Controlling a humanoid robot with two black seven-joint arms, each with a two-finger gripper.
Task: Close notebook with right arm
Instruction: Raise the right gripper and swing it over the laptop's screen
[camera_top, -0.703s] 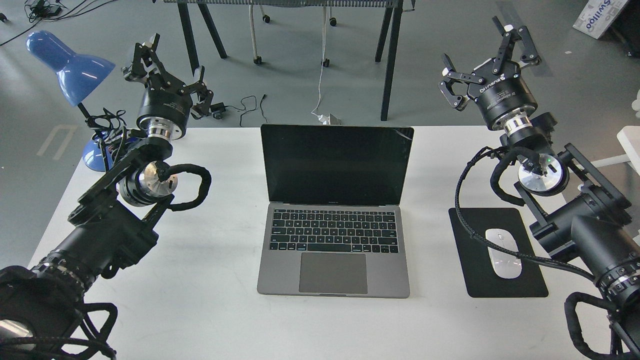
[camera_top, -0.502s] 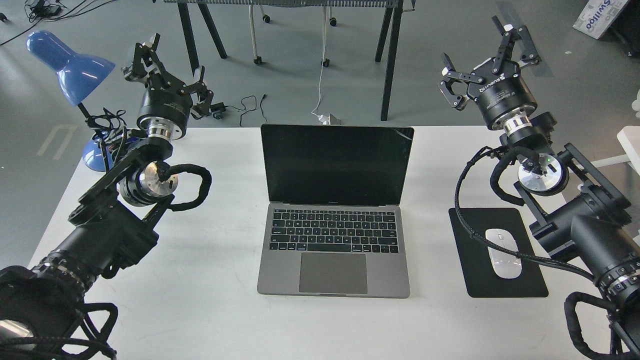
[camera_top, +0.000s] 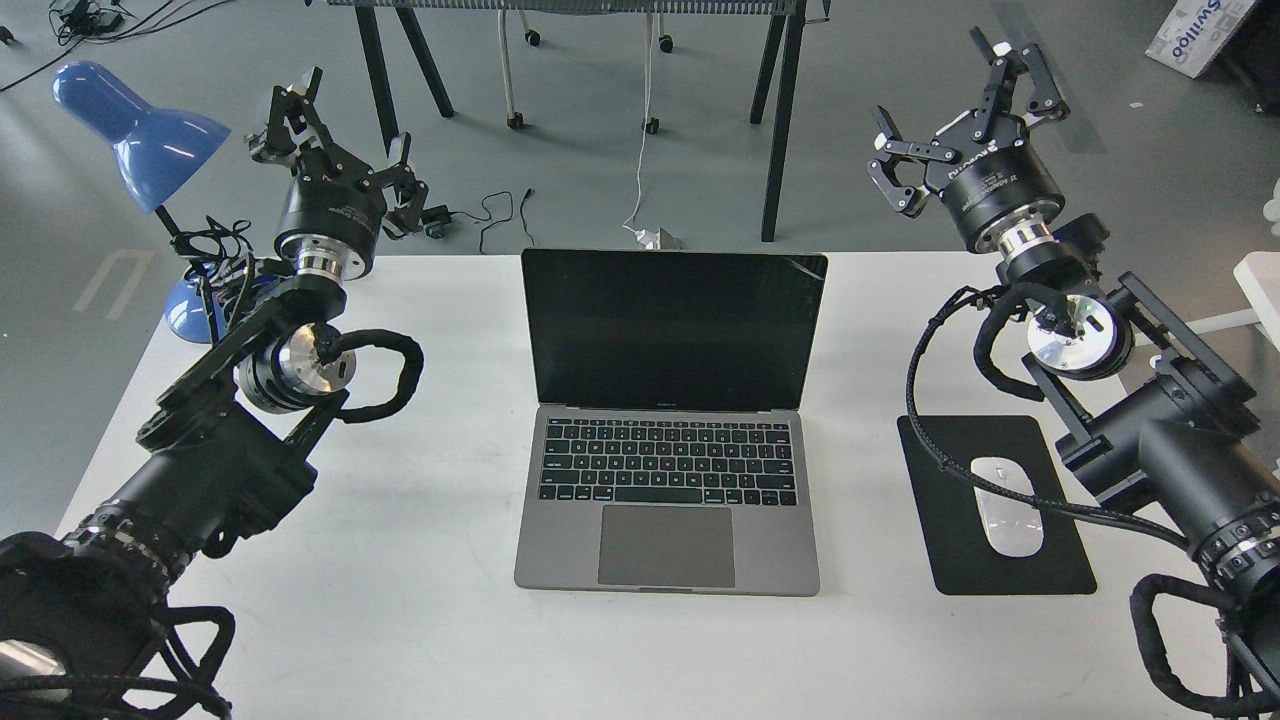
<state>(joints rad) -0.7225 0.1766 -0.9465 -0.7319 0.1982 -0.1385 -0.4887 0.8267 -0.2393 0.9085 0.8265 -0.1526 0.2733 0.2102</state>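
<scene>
Table (camera_top: 430, 600): white top, bare along its near edge, bearing everything below.
Notebook (camera_top: 668, 470): open at table centre, base flat, trackpad nearest the viewer, keyboard behind it, black screen standing upright at the rear; nothing touches it.
Mouse pad (camera_top: 1050, 570): black rectangle to the right of the notebook, apart from it, carrying a white mouse (camera_top: 1006, 505).
Right arm (camera_top: 1170, 460): enters from the lower right above the mouse pad; its braided cable (camera_top: 925, 420) loops down across the pad's left side.
Right gripper (camera_top: 950, 110): fingers spread wide, holding nothing, raised beyond the table's far edge, well apart from the lid.
Change: compared with half a second ago, the right gripper and wrist have shifted slightly up and to the left; notebook, mouse and left arm are unchanged.
Meaning: probably the opening reach towards the lid's top edge; closing has not begun.
Left gripper (camera_top: 335, 135): fingers parted, empty, idle at far left.
Lamp (camera_top: 135, 135): blue desk lamp at the far left corner, clear of the work.
Obstructions: none lie between gripper and lid; the cable loop near the mouse is the likeliest snag.
</scene>
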